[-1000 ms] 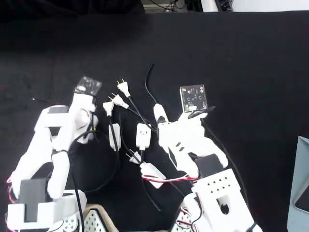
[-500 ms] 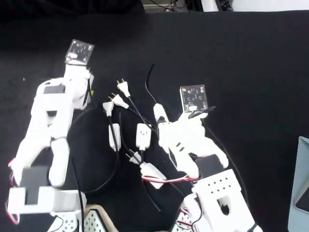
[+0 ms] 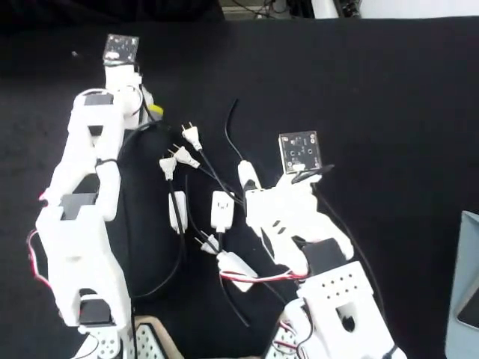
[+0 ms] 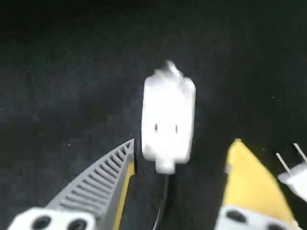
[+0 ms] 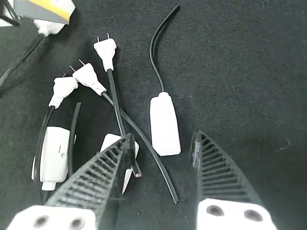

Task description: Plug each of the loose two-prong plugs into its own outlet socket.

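Observation:
My left gripper (image 4: 184, 146) is open, its grey and yellow fingers on either side of a white outlet socket (image 4: 168, 117) lying on the black cloth without touching it. In the high view this gripper (image 3: 150, 108) is at the far left. My right gripper (image 5: 163, 138) is open just short of another white socket (image 5: 164, 124) with a curled black cable. Three loose two-prong plugs (image 5: 105, 48) (image 5: 88, 74) (image 5: 62, 88) lie fanned out between the arms, also seen from above (image 3: 182, 155).
Two more white sockets (image 3: 177, 212) (image 3: 221, 209) lie near the middle, with another plug (image 3: 206, 243) and a white socket (image 3: 238, 265) closer to the arm bases. Black cables cross this area. A grey object (image 3: 464, 284) stands at the right edge.
The left arm has reached forward toward the far side of the table and stretched out. The right arm and the plugs have stayed put.

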